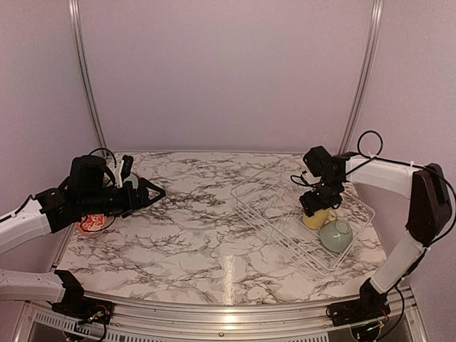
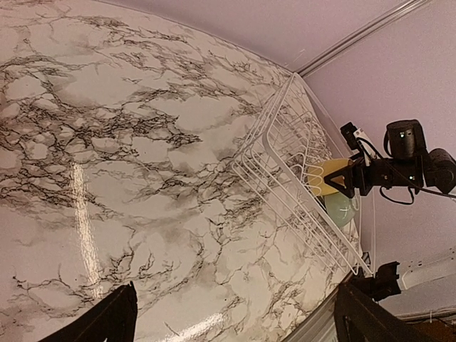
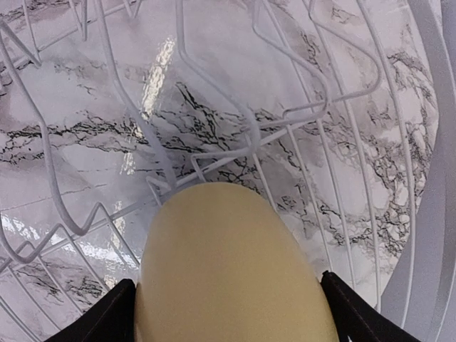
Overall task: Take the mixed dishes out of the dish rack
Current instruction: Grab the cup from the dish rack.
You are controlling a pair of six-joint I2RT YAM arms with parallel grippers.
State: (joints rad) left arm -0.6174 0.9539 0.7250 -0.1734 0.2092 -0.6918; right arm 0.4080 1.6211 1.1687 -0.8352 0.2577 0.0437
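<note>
Hanging far left, left gripper (image 1: pixel 155 192) spreads wide on nothing, above a red plate (image 1: pixel 91 225) mostly hidden under the arm. Rack (image 1: pixel 278 229) sits centre-right, mug (image 1: pixel 318 218) inside; right gripper (image 1: pixel 315 205) straddles the mug, grip not confirmable. Step: mug pickup. Next likely needs firm closure, then a lift clear of the prongs. Bowl (image 1: pixel 335 236) sits beside; mug handle visible.
</note>
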